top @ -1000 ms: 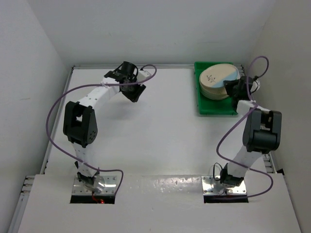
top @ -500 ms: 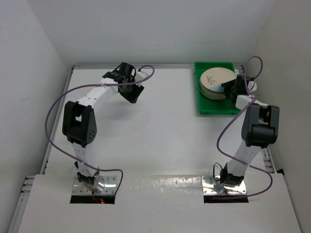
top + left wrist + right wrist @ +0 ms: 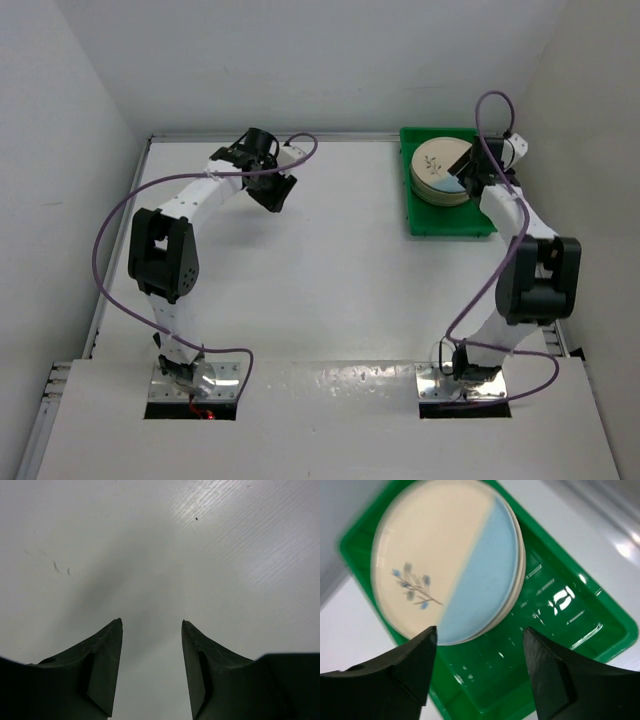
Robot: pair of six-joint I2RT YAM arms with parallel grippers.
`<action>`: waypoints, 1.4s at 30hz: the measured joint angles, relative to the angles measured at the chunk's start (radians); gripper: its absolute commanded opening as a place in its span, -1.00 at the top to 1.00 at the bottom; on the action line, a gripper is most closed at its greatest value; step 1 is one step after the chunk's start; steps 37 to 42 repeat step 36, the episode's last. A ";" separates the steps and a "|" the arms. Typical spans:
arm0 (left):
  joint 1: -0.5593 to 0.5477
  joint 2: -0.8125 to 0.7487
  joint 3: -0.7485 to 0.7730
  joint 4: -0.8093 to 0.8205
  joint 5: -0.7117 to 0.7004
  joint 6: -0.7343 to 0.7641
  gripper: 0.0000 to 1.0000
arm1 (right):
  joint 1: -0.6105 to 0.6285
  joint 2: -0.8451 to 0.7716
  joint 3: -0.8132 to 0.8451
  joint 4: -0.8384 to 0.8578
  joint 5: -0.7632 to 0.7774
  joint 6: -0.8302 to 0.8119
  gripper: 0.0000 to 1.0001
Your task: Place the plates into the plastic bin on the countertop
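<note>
Bare white table (image 3: 340, 270) lies open between the two arms. At far right, stacked plates (image 3: 436, 165) fill the far part of the plastic bin (image 3: 445, 222); its near part stands free. The right arm (image 3: 515, 215) overhangs its right wall.

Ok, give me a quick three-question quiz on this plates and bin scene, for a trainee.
1. True or false: the top plate of the stack has a pink segment.
2. Where in the green bin does the plate stack sit? A: near end. B: far end. C: outside it.
3. What do the left jaws hold?
Key: 1 false, the segment is blue. 2 B. 3 nothing; they stand open over the bare countertop.
</note>
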 measured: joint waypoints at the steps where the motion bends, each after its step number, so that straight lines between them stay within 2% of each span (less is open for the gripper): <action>1: 0.000 0.000 0.000 0.000 0.000 0.000 -0.07 | 0.013 -0.048 -0.016 -0.006 0.039 -0.021 -0.39; 3: 0.000 0.000 0.000 0.000 0.000 0.000 -0.07 | 0.036 -0.167 -0.077 -0.008 0.090 -0.047 -0.44; 6: 0.000 0.000 0.000 0.000 0.000 0.000 -0.07 | 0.037 -0.411 -0.260 0.004 0.124 -0.071 -0.66; 7: 0.000 0.000 0.000 0.001 -0.002 0.000 -0.07 | 0.034 -0.491 -0.325 0.003 0.119 -0.077 -0.97; 8: 0.000 0.000 -0.002 0.002 -0.003 0.000 -0.07 | 0.029 -0.576 -0.402 0.012 0.103 -0.083 -1.00; 11: 0.000 -0.010 -0.024 0.009 -0.007 -0.003 -0.07 | 0.022 -0.757 -0.571 -0.021 0.014 -0.113 -1.00; 15: 0.000 -0.044 -0.096 0.025 -0.013 -0.004 -0.07 | 0.024 -0.863 -0.671 -0.170 -0.091 -0.085 -1.00; 22: 0.006 -0.261 -0.479 0.095 -0.063 -0.010 -0.07 | 0.029 -1.104 -0.881 -0.338 -0.256 0.013 -1.00; 26: 0.022 -0.319 -0.662 0.135 -0.089 -0.039 -0.07 | 0.029 -1.242 -0.981 -0.371 -0.288 0.044 -1.00; 29: 0.026 -0.346 -0.723 0.142 -0.104 -0.048 -0.07 | 0.029 -1.294 -1.010 -0.376 -0.292 0.045 -1.00; 36: 0.025 -0.414 -0.726 0.207 -0.112 -0.052 -0.07 | 0.029 -1.293 -1.011 -0.386 -0.306 0.019 -1.00; 42: 0.025 -0.414 -0.726 0.207 -0.112 -0.052 -0.07 | 0.029 -1.293 -1.011 -0.386 -0.306 0.019 -1.00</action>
